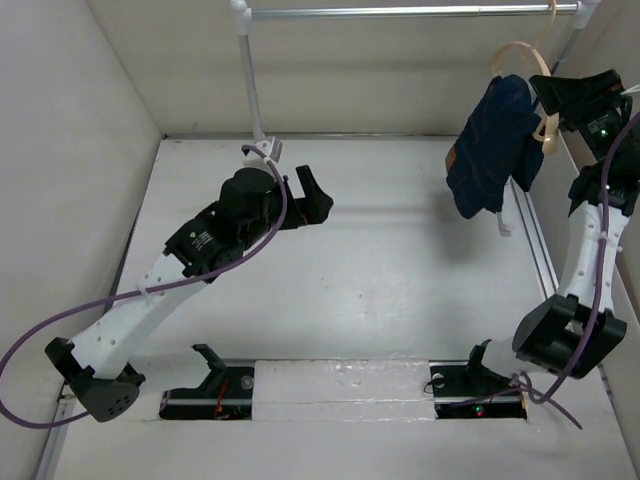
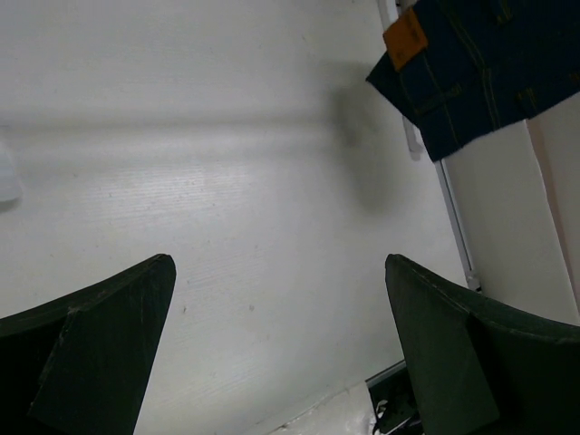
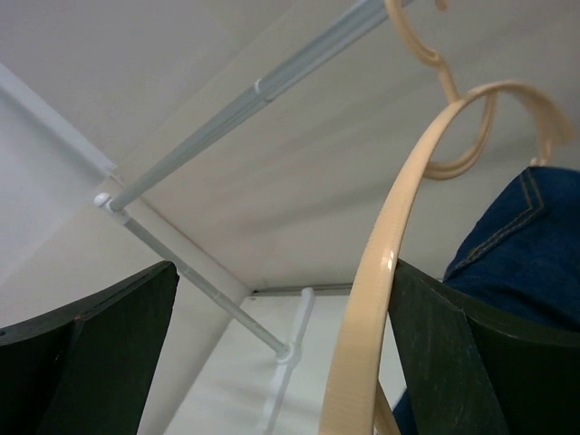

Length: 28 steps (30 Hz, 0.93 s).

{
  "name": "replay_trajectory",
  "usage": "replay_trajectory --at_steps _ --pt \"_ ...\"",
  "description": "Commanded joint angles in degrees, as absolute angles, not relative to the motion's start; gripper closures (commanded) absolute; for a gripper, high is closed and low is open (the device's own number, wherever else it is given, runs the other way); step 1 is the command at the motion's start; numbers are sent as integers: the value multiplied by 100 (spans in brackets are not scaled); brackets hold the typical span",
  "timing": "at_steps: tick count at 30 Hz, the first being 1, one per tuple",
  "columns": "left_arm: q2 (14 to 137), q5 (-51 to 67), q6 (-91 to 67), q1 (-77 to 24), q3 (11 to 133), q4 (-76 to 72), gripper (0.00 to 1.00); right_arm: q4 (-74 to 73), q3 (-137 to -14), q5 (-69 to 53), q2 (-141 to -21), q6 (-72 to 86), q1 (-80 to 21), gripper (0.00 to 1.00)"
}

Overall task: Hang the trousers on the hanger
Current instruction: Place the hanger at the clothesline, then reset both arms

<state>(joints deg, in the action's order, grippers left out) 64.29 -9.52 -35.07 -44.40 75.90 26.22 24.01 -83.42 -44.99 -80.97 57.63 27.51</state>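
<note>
The dark blue trousers (image 1: 495,145) hang folded over the peach hanger (image 1: 520,52) at the back right, their tan patch (image 1: 452,157) facing left. The hanger's hook reaches up to the silver rail (image 1: 400,12). My right gripper (image 1: 545,90) is open right beside the hanger. In the right wrist view the hanger's shoulder (image 3: 390,254) runs between the jaws of my right gripper (image 3: 281,267), close against the right finger (image 3: 471,353), with the trousers (image 3: 526,245) behind it. My left gripper (image 1: 315,195) is open over the bare table, holding nothing. The left wrist view shows the trousers (image 2: 480,72) only in its top right corner.
A white post (image 1: 248,70) holds the rail at the back left. A metal track (image 1: 530,240) runs along the table's right edge. White walls close in the left, back and right sides. Two black mounts (image 1: 210,395) sit at the near edge.
</note>
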Motion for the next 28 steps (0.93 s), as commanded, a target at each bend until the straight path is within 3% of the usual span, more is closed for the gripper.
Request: replay_trajectory --at_steps 1,5,9,13,17,21,28 --pt "6425 -941 -3244 -4430 8199 2540 1 1812 -8473 -4509 -7314 4844 2935 0" --pt "6364 -765 -3120 -4430 8569 2523 1 812 -8481 -4386 -6506 3679 2866 0" --pt "6100 -887 -3085 -4430 8718 2435 1 -1198 -8403 -3588 -5644 2182 1901 0" --pt "5740 -1361 -3050 -4377 8736 2584 1 -1757 -7701 -2981 -4669 1329 313 0" --pt "5284 -1871 -3085 -4377 8412 2715 1 -2538 -6927 -2559 -3579 645 -306 0" --pt "4931 -1899 -3339 -4377 7753 2620 1 -3583 -6250 -2575 -2744 221 -360 0" --pt "4755 -1775 -3718 -4377 7032 2602 1 -4298 -5625 -2425 -2347 -211 -360 0"
